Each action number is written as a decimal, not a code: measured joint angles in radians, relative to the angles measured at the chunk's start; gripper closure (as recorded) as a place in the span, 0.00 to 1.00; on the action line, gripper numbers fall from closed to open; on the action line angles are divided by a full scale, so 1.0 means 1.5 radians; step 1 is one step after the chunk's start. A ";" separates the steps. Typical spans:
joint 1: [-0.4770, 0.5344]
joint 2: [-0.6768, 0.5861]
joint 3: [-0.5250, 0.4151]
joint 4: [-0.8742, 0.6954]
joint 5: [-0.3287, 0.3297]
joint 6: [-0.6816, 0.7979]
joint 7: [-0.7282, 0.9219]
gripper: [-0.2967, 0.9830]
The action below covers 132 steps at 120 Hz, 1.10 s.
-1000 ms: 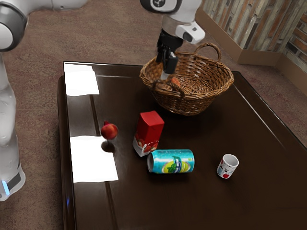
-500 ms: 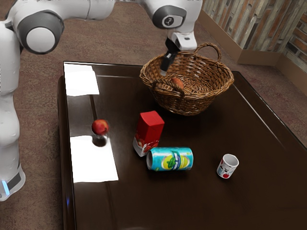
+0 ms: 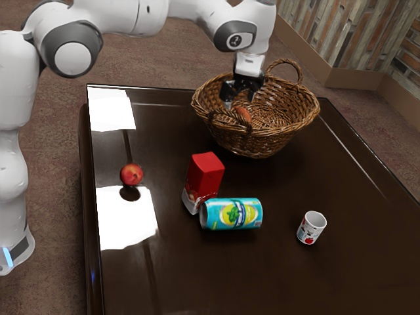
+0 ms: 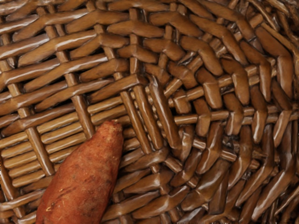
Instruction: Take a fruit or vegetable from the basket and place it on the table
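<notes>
Beneath the claw (image 3: 239,100), one rusty sweet potato (image 4: 84,182).

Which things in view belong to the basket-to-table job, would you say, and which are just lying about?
For the job: gripper; sweet potato, inside the basket; table.

Just lying about: round fruit, carton, can, cup.
</notes>
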 joint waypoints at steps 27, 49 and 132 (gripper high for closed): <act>0.034 0.066 -0.029 0.053 -0.015 -0.008 0.100 0.23; 0.044 0.072 -0.030 0.064 -0.031 -0.031 0.147 0.23; 0.047 0.195 -0.031 0.264 -0.035 -0.185 0.197 0.23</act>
